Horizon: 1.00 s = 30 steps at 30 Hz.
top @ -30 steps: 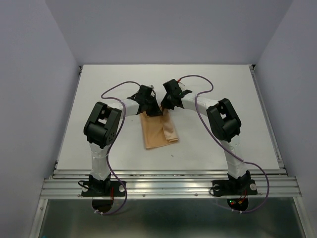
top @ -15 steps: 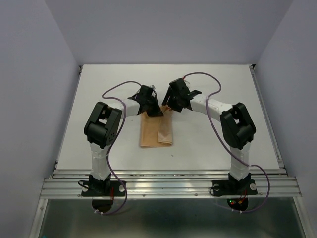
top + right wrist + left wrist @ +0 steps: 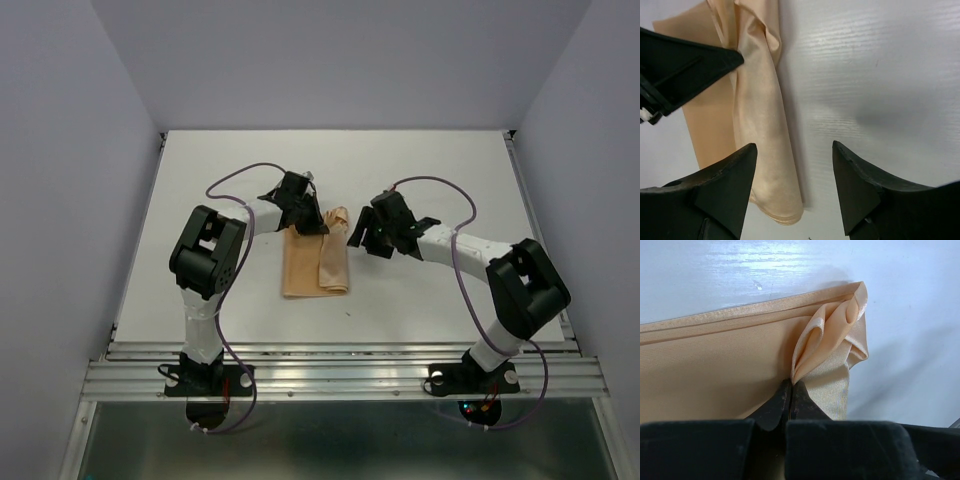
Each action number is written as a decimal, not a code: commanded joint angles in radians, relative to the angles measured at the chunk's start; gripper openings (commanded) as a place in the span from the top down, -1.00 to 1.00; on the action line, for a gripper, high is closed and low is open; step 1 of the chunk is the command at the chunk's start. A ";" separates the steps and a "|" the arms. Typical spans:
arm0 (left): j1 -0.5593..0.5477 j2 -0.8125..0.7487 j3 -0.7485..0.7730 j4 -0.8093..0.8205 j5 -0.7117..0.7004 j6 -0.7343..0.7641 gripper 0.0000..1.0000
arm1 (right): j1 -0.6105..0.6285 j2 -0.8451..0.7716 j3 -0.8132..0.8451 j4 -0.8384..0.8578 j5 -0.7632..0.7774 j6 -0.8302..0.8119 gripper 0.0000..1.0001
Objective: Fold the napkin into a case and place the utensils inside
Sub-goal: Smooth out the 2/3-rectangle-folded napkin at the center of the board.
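Note:
The peach-orange napkin (image 3: 315,264) lies folded into an oblong on the white table, a narrower flap laid along its right side. My left gripper (image 3: 311,224) sits at the cloth's far edge, shut on a bunched fold of the napkin (image 3: 715,365); its pinched fingertips (image 3: 785,392) show in the left wrist view. My right gripper (image 3: 358,236) stands open just right of the napkin, holding nothing. In the right wrist view the flap of the napkin (image 3: 760,125) lies under its left finger (image 3: 725,180). No utensils are in view.
The white table (image 3: 450,180) runs to grey walls on three sides, with a metal rail along the near edge. The left arm's black finger (image 3: 685,65) shows at the upper left of the right wrist view. Purple cables loop above both arms.
My right gripper opened, let go of the napkin and drew off to the right. The flap it held is still bunched up at its far end. My left gripper closed on the far edge.

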 commanded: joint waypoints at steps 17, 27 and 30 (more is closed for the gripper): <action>0.006 -0.051 0.077 -0.058 -0.004 0.040 1.00 | 0.013 0.100 -0.246 0.463 -0.386 0.113 0.09; 0.006 -0.055 0.090 -0.078 -0.007 0.041 1.00 | 0.022 0.115 -0.252 0.463 -0.332 0.118 0.67; 0.006 -0.063 0.098 -0.098 -0.007 0.040 1.00 | 0.022 0.106 -0.226 0.403 -0.293 0.090 0.73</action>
